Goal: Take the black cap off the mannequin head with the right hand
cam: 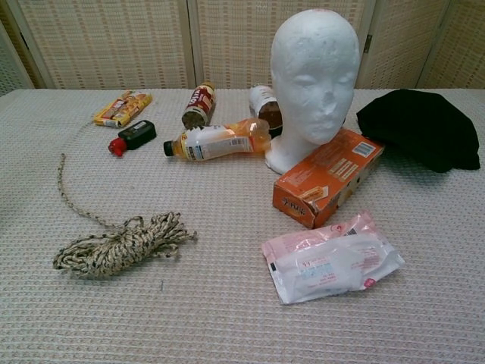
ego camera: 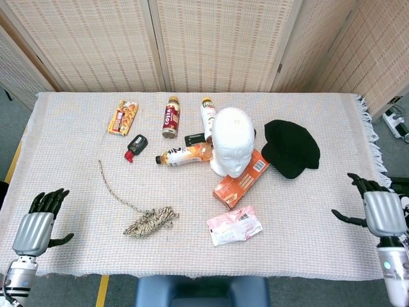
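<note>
One black fabric cap (ego camera: 292, 148) lies flat on the desk (ego camera: 77, 185) just right of the bare white foam mannequin head (ego camera: 232, 141). Three bottles lie left of the head. Right robot hand (ego camera: 382, 213) and left robot hand (ego camera: 35, 228) hold nothing, fingers spread.
</note>
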You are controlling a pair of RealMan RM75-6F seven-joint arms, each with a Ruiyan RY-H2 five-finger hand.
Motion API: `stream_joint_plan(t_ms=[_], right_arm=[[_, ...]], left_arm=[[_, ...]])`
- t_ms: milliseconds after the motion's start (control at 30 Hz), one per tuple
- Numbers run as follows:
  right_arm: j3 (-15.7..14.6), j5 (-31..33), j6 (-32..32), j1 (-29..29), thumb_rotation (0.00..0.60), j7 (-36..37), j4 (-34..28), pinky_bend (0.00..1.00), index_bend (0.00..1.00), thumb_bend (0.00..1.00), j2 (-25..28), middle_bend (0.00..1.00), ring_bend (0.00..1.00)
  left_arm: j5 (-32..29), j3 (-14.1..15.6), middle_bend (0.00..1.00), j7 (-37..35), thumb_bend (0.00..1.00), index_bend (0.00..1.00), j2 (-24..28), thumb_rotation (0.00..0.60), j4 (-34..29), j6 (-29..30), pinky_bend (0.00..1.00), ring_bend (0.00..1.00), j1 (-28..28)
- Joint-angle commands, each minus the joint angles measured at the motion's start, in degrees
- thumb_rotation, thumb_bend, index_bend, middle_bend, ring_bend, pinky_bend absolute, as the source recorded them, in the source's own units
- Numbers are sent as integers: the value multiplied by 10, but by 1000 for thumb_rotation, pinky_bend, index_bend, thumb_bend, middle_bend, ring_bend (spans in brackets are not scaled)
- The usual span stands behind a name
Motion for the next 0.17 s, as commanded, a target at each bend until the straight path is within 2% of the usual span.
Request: stream_joint_plan(t_ms=[33,167], right_arm=[[-29,-42,59,-52,367,3,-27,434,188,77,12,330,275],[-32,-53,72,-67,368,1,-28,433,188,77,9,329,273]], left_arm=[[0,-6,105,4,60,114,-10,600,4,15,104,109,4],[-3,-11,105,9,60,115,-20,600,9,25,104,109,6]])
